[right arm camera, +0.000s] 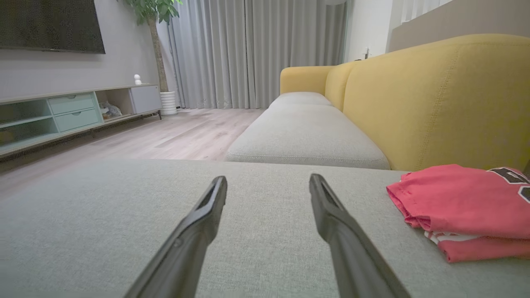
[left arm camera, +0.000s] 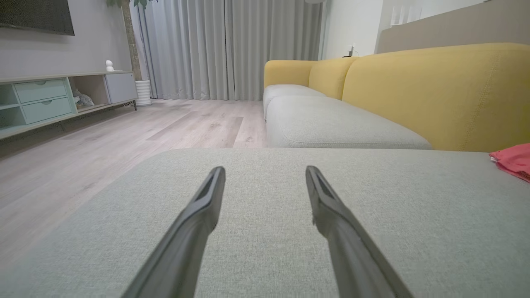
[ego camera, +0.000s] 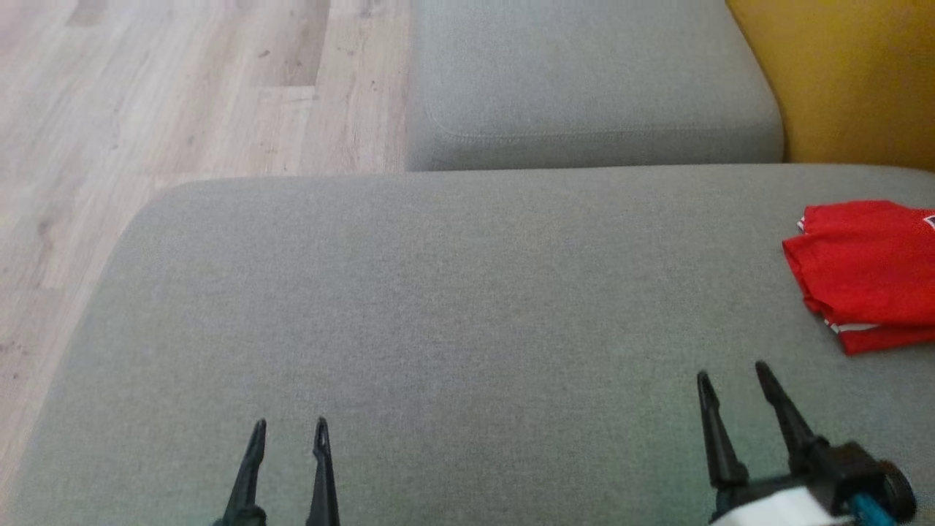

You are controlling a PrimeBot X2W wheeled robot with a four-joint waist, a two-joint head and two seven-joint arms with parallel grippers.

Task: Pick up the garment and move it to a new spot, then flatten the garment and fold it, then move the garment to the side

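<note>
A folded red garment (ego camera: 869, 274) lies at the right side of a wide grey sofa cushion (ego camera: 438, 307), close to the yellow backrest (ego camera: 847, 73), with black lettering showing on top. Both grippers hover over the cushion, fingers spread apart and empty: the left gripper (ego camera: 291, 422) well apart from the garment, the right gripper (ego camera: 732, 370) nearer, not touching it.

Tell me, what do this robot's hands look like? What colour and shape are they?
Each is a pair of long, slim, dark fingers tapering to points; the left gripper and right gripper look alike. Close up, the fingers are matt charcoal, grooved near the tip. Behind the right one sit a black block, a pale forearm shell and a small blue part.
</note>
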